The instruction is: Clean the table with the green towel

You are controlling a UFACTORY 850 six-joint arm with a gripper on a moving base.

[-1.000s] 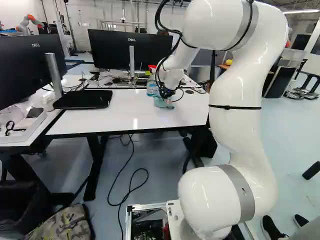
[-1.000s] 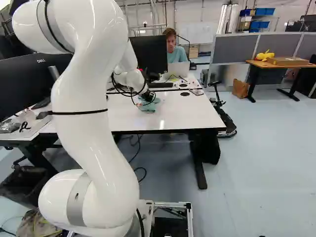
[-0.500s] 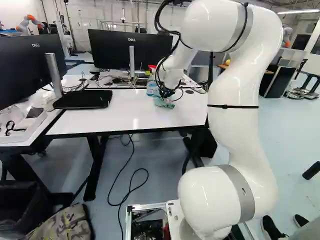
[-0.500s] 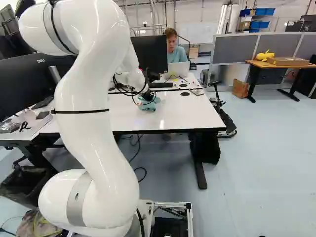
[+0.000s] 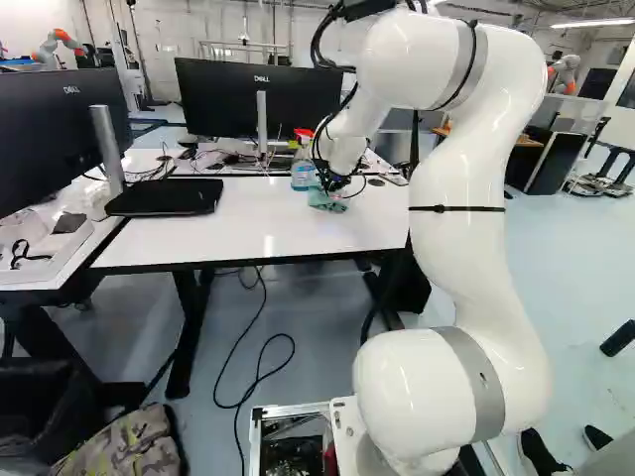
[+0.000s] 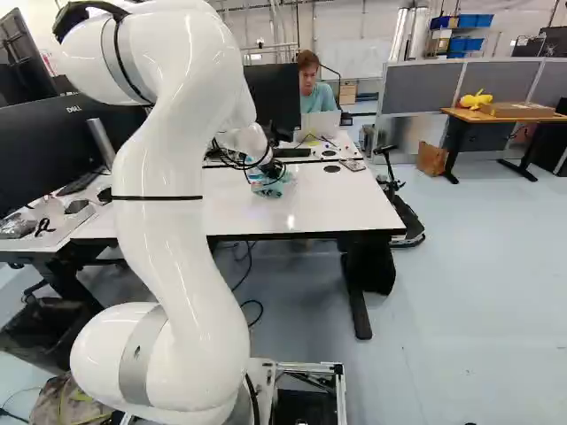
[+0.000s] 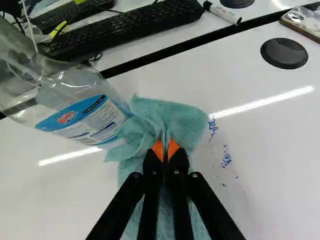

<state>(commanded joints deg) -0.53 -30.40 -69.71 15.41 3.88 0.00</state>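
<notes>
In the left base view my gripper (image 5: 335,182) is low over the white table (image 5: 238,226). Pinched between the orange pads of my gripper (image 7: 166,150) in the wrist view is the green towel (image 7: 180,120), bunched and lying on the tabletop. Blue marks (image 7: 226,159) are on the table close beside the towel, on the side away from the bottle. A clear spray bottle (image 7: 80,107) with a blue label touches or nearly touches the towel's other side. Part of the towel is hidden under the fingers.
Beyond the table's dark seam are a black keyboard (image 7: 125,30) and a marker (image 7: 223,13). A round black cable cover (image 7: 284,53) sits in the tabletop. Monitors (image 5: 260,99) stand behind and at the left of the left base view. Another robot (image 5: 564,73) is far back.
The arm has swung slightly, its upper part moving left in the left base view and right in the right base view. The held towel has shifted a little with it. The base has not moved.
</notes>
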